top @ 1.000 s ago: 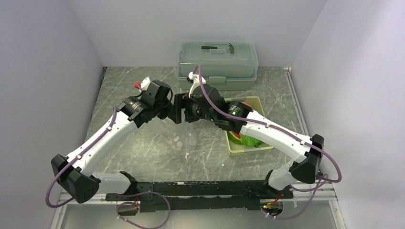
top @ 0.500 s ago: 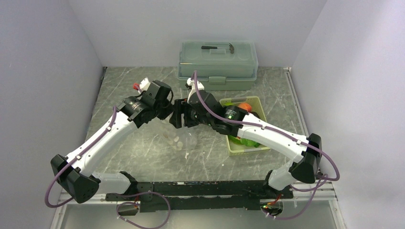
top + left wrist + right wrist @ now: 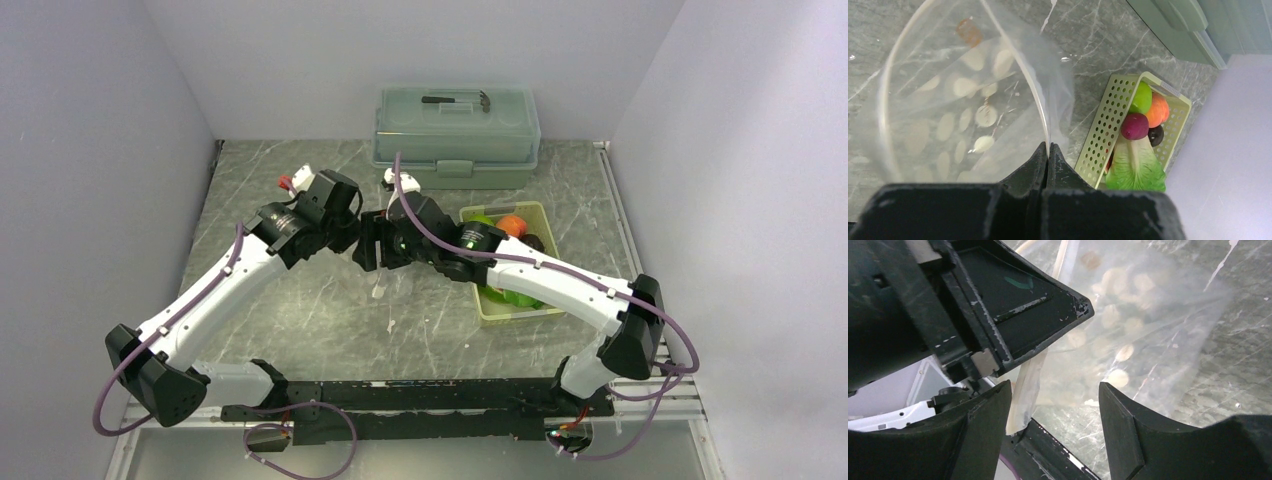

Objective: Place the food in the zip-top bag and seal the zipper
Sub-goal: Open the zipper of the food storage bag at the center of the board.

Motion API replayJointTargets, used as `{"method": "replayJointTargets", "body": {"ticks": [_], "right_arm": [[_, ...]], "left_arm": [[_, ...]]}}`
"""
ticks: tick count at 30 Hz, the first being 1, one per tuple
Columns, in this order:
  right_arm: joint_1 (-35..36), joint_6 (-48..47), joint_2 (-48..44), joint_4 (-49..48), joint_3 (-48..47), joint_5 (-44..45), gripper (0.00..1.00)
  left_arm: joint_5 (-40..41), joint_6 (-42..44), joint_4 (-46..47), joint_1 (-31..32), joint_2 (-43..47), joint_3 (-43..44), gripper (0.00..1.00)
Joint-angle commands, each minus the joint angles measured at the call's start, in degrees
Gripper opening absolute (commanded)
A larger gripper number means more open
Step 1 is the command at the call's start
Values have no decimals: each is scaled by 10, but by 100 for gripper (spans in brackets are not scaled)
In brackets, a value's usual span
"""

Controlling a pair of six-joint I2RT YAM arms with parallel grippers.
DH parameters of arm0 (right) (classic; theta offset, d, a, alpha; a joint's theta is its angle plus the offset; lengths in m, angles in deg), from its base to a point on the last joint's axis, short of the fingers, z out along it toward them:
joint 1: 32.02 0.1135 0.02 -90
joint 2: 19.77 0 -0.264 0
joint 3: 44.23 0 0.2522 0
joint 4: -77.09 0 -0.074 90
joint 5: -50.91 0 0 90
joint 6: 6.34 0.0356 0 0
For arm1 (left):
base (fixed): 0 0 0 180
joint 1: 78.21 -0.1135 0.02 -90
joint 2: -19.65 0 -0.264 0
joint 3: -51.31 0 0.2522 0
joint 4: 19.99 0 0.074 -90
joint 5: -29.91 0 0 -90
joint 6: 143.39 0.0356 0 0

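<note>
Even, soft overhead light, faint shadows — near fingers point(image 3: 983, 435) blurred, mild glare on the zip-top bag point(image 3: 963, 100).

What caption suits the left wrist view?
Left jaws shut on the dotted bag rim; food lies in the tray.

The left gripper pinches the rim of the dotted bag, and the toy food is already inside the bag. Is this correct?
Only the food's place is wrong. The left gripper does pinch the rim of the bag, but the food lies in the perforated tray, as the left wrist view shows.

R pincer point(image 3: 1054, 390) moved down.
</note>
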Motion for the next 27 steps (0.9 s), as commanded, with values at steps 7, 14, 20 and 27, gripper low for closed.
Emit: {"method": "replayJointTargets", "body": {"ticks": [7,14,20,27], "right_arm": [[3,-2,12,-3,-3,19,59],[3,-7,10,-2,-2,46,49],[3,-9,13,-3,-4,60,42],[3,-14,6,-7,3,65,16]], "left_arm": [[-14,11,1,4,24,8,0],[-20,10,-22,7,17,8,0],[-35,5,-18,8,23,-4,0],[-42,12,-22,8,23,-5,0]]}}
